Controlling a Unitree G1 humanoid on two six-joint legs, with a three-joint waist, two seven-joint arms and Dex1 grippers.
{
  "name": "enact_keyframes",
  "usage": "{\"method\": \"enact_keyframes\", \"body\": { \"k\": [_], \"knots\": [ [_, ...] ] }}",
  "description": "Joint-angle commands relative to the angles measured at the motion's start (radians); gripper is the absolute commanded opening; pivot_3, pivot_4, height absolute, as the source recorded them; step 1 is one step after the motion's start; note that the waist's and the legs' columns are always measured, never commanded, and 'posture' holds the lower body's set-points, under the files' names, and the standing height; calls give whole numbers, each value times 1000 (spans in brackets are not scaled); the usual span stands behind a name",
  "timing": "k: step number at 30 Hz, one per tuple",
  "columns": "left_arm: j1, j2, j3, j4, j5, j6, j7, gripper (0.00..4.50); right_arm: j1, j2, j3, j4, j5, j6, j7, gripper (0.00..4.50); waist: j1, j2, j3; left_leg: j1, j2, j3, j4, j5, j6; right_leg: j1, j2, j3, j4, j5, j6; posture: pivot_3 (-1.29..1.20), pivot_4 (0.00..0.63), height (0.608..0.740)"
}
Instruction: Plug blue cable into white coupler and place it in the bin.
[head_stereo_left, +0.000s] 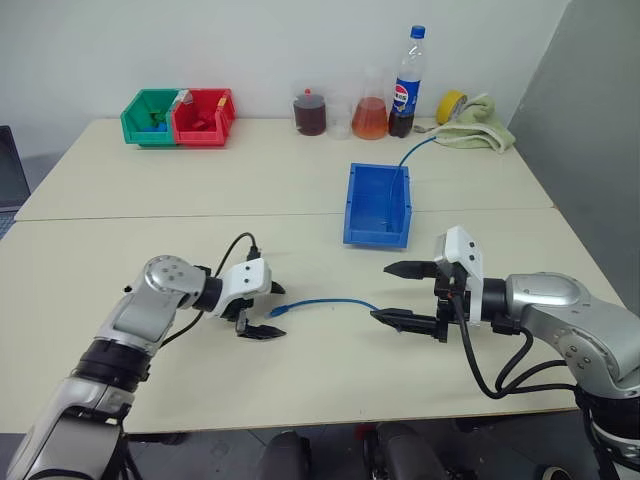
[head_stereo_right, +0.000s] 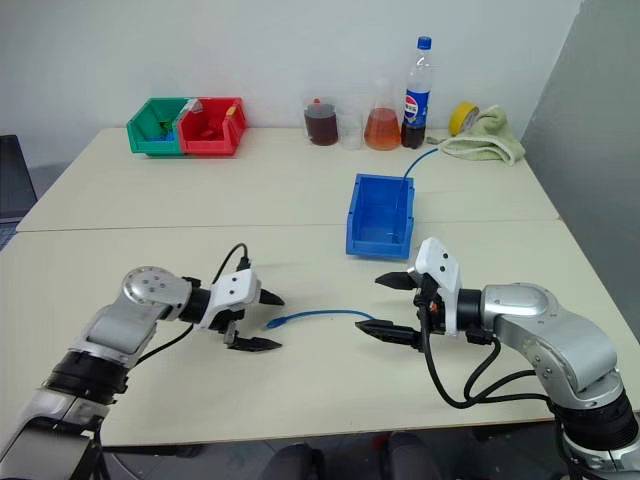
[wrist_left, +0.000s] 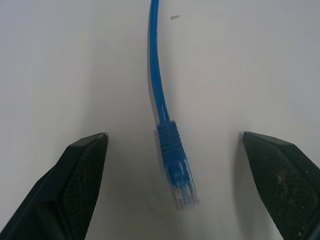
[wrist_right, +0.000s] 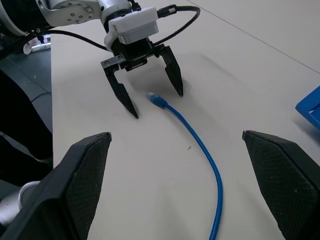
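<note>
Cable (head_stereo_left: 325, 302) on table (head_stereo_left: 150, 250) between both end effectors, bin (head_stereo_left: 378, 205) behind it, bottles (head_stereo_left: 407, 80) at far edge

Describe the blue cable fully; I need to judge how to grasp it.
The blue cable is thin, light blue and flexible-looking, lying loose on the table. Its clear plug with blue boot lies flat between the open left gripper's fingers, untouched. The cord curves toward the open right gripper. Another stretch hangs over the bin's back rim.
</note>
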Motion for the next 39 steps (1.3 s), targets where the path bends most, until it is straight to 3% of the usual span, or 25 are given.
{"method": "enact_keyframes", "body": {
  "k": [1,14,25,35,39],
  "knots": [
    [38,31,43,-35,-10,52,28,4500,-5,4,-13,-27,15,-19,-14,4470,0,0,0,0,0,0,0,0,0,0,0,0,0,0,0,0,150,740],
    [148,35,84,-149,-62,133,56,4500,-14,10,17,-1,4,-48,-12,4470,1,0,0,1,0,0,0,0,0,1,0,0,0,0,0,0,150,740],
    [148,21,79,-133,-66,120,64,2629,-10,0,22,1,2,-61,-13,4500,1,0,0,1,0,0,0,0,0,1,0,0,0,0,0,0,150,740],
    [116,-7,61,-113,-57,113,67,402,-1,-3,16,-7,7,-55,-21,4500,5,0,0,1,-1,0,0,0,0,1,-1,0,0,0,0,0,150,740],
    [117,-3,63,-112,-59,109,61,239,4,-10,17,-10,2,-58,-18,4500,5,0,0,1,-1,0,0,0,0,1,-1,0,0,0,0,0,150,740]
  ]
}}
